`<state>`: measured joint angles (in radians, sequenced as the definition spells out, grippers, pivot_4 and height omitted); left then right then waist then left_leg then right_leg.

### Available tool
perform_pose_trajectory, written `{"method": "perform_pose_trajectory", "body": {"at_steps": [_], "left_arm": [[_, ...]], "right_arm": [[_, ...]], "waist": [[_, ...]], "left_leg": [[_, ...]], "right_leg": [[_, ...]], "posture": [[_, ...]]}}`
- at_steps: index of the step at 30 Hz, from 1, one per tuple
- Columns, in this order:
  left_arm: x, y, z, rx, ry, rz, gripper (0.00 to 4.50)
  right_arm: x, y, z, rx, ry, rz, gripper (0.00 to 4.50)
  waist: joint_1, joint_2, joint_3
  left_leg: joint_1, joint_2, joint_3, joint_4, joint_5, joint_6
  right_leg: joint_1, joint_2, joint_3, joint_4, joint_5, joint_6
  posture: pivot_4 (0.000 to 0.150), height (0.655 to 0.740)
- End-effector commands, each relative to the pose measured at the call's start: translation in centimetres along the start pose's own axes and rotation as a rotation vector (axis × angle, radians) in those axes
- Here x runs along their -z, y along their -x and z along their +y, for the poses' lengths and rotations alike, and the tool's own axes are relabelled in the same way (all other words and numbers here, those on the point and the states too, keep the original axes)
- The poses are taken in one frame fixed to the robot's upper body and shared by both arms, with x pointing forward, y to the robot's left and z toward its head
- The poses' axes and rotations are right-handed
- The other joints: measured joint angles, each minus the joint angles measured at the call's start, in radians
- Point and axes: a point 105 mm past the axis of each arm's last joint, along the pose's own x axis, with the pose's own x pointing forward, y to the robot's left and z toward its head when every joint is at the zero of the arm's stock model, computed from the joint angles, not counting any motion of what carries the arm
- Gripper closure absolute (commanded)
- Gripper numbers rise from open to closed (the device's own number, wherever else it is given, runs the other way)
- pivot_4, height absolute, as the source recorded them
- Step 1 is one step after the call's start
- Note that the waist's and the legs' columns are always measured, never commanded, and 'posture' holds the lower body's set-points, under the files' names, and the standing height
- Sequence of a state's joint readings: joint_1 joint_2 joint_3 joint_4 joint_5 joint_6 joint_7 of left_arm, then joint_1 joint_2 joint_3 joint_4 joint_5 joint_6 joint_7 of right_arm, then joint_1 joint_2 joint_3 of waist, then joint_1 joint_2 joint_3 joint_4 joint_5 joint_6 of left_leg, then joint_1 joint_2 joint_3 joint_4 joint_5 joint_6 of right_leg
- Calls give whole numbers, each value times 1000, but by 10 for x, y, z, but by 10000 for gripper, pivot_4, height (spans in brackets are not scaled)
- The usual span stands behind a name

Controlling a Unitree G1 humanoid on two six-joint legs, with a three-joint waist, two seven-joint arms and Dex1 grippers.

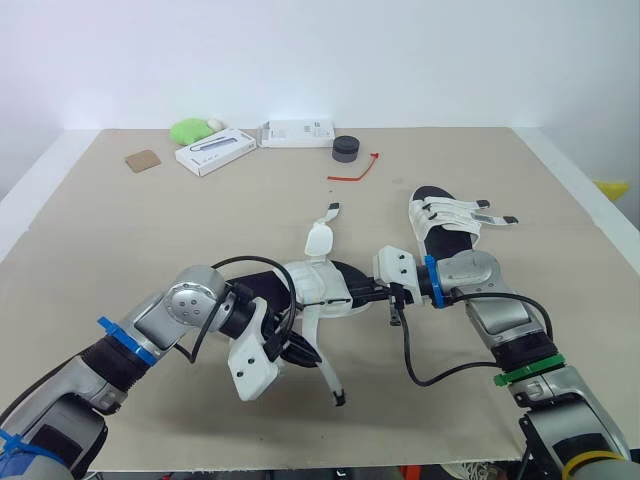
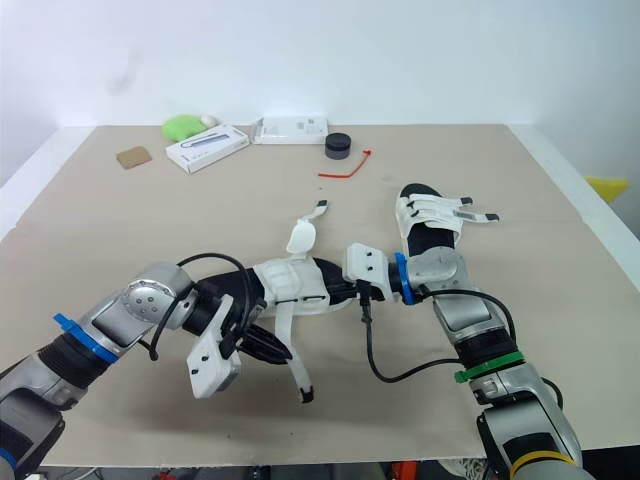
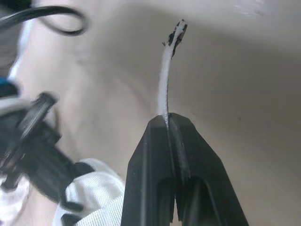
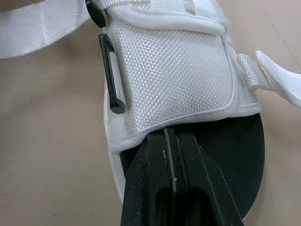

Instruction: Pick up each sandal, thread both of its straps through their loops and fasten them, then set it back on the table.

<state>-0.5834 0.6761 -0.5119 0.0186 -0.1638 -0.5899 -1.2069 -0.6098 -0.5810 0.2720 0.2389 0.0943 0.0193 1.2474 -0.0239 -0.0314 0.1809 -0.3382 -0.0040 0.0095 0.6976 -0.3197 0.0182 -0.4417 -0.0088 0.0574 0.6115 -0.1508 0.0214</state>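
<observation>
Pinching the strap (image 3: 163, 75) in the left gripper (image 3: 168, 117), fingers closed tight on it partway along, with the black tip hanging free beyond. Holding the sandal (image 1: 322, 283) at its insole with the right gripper (image 4: 171, 134), likewise fully closed, just under the white upper and near the black loop (image 4: 112, 77). Holding the sandal between both arms over the middle of the table (image 1: 120, 230); resting on it or not, impossible to tell. Leaving the other sandal (image 1: 445, 222) lying near the right arm, straps across it.

Judging from these grips, working at threading. Doing it well probably means:
- steadying the sandal with the right gripper
- regripping nearer the tip so less loose strap flops
- aiming the tip squarely at the loop's slot
- feeding it through untwisted, then folding it back to fasten
</observation>
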Motion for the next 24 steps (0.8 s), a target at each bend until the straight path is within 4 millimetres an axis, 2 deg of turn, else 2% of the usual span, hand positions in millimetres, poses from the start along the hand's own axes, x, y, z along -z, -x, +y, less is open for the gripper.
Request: {"method": "perform_pose_trajectory", "body": {"at_steps": [1, 3, 5, 8, 10, 13, 20, 24], "left_arm": [[-11, 19, 41, -247, 168, -71, 44334], [-11, 29, 55, -356, 313, -109, 44334], [-6, 45, 74, -528, 568, -192, 44334], [2, 61, 87, -667, 853, -292, 44334], [14, 70, 87, -760, 1079, -367, 44334], [26, 65, 68, -801, 1314, -408, 44334], [42, 62, 49, -835, 1537, -419, 44334], [52, 62, 49, -844, 1591, -421, 44334]], "right_arm": [[3, 0, 0, 1, -4, 24, 45000], [3, 1, 0, 1, -5, 25, 45000], [4, 1, -1, 2, -5, 26, 45000], [4, 1, -1, 1, -4, 27, 45000], [4, 1, -1, -2, -2, 27, 45000], [4, 0, -1, -7, 2, 25, 45000], [4, 1, 0, -13, 5, 28, 45000], [3, -1, 1, -17, 6, 25, 45000]], "waist": [[0, 0, 0], [0, 0, 0], [0, 0, 0], [-1, 0, 0], [0, 0, 0], [-1, 0, 0], [0, 0, 0], [0, 0, 0]], "left_leg": [[0, 0, 0, 0, 0, 0], [0, 0, 0, 0, 0, 0], [0, 0, -1, 0, 0, 0], [0, 1, -2, 0, 0, 0], [0, 0, -3, 0, 0, 0], [0, 0, -4, 0, 0, -1], [0, -1, -5, 0, 0, -2], [0, -1, -5, 0, 0, -3]], "right_leg": [[0, 0, 0, 0, 0, 0], [0, 0, 0, 0, 0, 0], [0, 1, 0, 0, 0, 0], [0, 1, -1, 1, 0, 1], [0, 1, -1, 1, 0, 0], [0, 0, -2, 0, 0, 0], [0, 0, -2, 1, -1, -1], [0, 0, -3, 1, -1, -1]], "posture": [[1500, 7400], [1500, 7400], [1500, 7400], [1500, 7400], [1500, 7400], [1500, 7400], [1500, 7400], [1500, 7400]]}}
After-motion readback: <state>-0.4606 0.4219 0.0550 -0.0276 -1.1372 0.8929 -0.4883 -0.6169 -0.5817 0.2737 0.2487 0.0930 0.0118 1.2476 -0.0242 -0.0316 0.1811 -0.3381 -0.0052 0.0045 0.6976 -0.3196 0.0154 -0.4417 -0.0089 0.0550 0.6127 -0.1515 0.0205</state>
